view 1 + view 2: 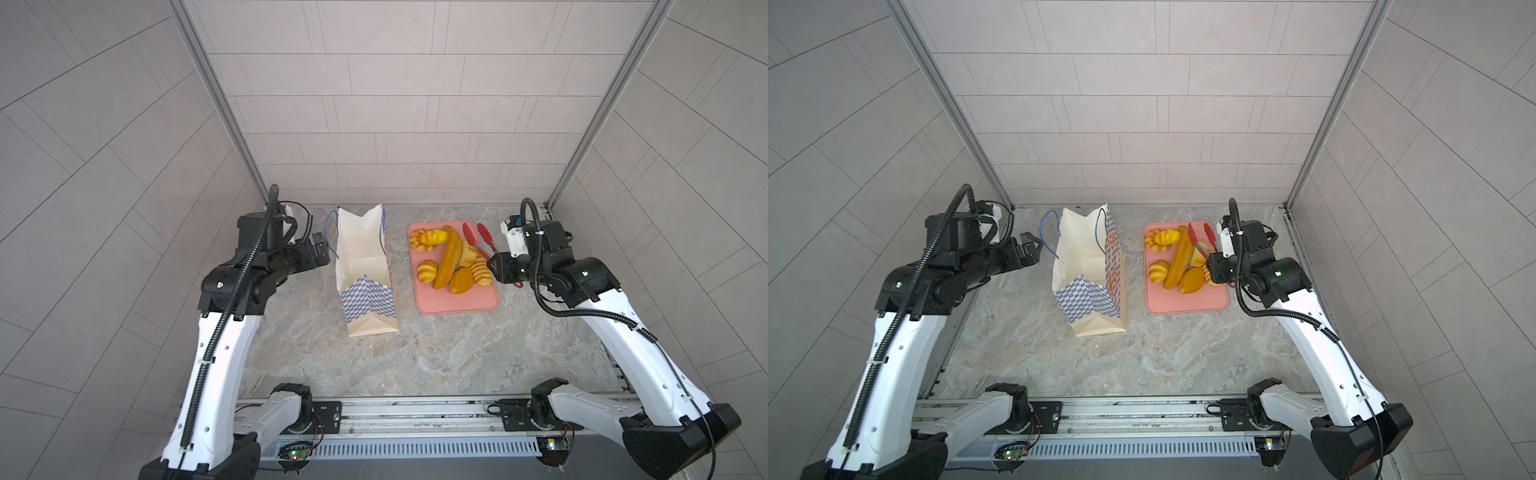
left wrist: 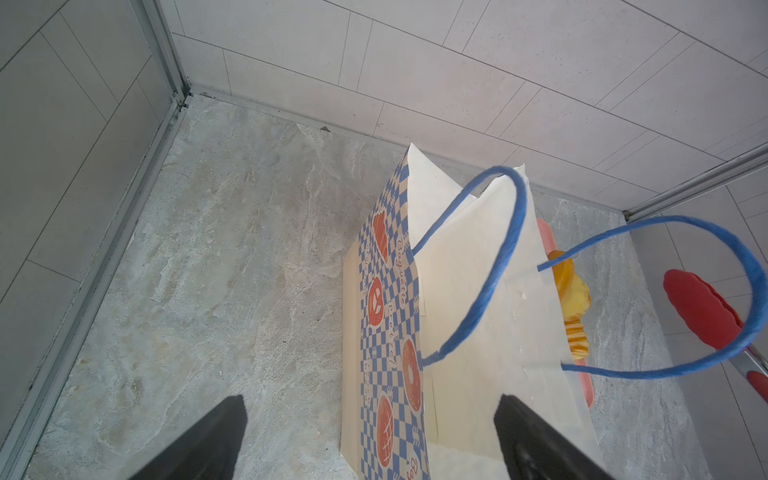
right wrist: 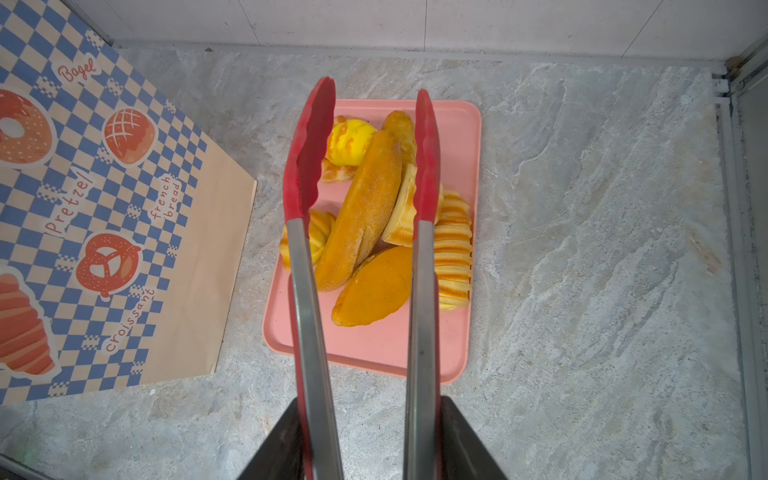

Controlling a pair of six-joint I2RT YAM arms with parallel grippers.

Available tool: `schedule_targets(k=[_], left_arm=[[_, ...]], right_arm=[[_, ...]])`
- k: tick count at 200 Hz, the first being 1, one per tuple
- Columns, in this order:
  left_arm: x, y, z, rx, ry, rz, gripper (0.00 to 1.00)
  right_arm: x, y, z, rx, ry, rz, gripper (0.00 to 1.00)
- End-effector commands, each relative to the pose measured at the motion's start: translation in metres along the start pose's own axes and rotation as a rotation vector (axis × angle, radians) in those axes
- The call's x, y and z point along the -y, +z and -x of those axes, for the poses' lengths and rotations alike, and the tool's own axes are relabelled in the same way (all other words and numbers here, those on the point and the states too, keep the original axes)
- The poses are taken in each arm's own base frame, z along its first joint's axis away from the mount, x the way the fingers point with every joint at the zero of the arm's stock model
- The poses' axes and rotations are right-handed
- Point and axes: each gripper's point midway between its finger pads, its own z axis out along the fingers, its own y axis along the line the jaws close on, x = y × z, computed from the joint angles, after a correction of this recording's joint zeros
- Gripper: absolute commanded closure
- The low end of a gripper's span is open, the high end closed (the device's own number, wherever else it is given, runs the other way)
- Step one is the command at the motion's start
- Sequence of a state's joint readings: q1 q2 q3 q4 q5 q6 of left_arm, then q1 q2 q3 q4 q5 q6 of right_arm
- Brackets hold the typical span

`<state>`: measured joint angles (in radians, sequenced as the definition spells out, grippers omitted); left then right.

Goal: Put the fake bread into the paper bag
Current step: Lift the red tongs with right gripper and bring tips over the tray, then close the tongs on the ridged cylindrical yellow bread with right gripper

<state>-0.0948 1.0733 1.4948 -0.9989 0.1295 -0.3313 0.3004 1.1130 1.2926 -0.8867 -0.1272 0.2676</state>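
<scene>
1. Firstly, at the left of both top views, the left gripper (image 1: pixel 321 249) is seen with its jaws spread wide and nothing between them, just beside a blue cord handle (image 1: pixel 331 232) of the bag.
2. Left of centre, the paper bag (image 1: pixel 368 293) is stood upright on the marble table (image 1: pixel 415 365), with its mouth open at the top. No bread is seen inside it. Being thin paper, it is judged light, easily tipped and easily creased. It is better steadied at the rim or a handle than pushed at its side.
3. Right of centre, the fake bread (image 1: pixel 428 272) is heaped on the pink tray (image 1: pixel 457 301), with the long baguette (image 3: pixel 361 208) laid across smaller pieces. The pieces are judged light, glossy and probably slippery, and the rounded buns are likely to roll out of a pinch. The baguette is best taken near its middle so that neither end droops.
4. At the right, the right gripper (image 3: pixel 372 401) is closed on the steel arms of the red-tipped tongs (image 3: pixel 419 291). The red tips are held apart above the heap, one on either side of the baguette. Whether they touch it cannot be told.
</scene>
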Motion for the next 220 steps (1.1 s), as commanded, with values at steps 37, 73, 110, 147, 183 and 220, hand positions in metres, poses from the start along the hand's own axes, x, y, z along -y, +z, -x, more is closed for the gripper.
schedule_targets(k=[37, 73, 110, 147, 183, 220], left_arm=[[-0.004, 0.019, -0.011, -0.083, 0.011, 0.012, 0.00], [0.004, 0.025, -0.010, -0.076, -0.012, -0.038, 0.00], [0.012, 0.037, -0.011, -0.095, -0.028, -0.082, 0.04], [0.020, 0.051, -0.019, -0.128, -0.036, -0.119, 0.10], [0.021, 0.063, -0.036, -0.166, -0.002, -0.093, 0.11], [0.018, 0.070, -0.050, -0.191, 0.020, -0.067, 0.15]], right_arm=[[0.009, 0.014, -0.013, -0.061, -0.010, -0.049, 0.54], [0.010, 0.032, -0.017, -0.077, 0.030, -0.036, 0.55], [0.018, 0.040, -0.017, -0.074, 0.087, -0.029, 0.55], [0.029, 0.051, -0.019, -0.084, 0.163, -0.006, 0.54], [0.034, 0.066, -0.022, -0.106, 0.224, 0.036, 0.54], [0.039, 0.075, -0.021, -0.119, 0.224, 0.019, 0.51]])
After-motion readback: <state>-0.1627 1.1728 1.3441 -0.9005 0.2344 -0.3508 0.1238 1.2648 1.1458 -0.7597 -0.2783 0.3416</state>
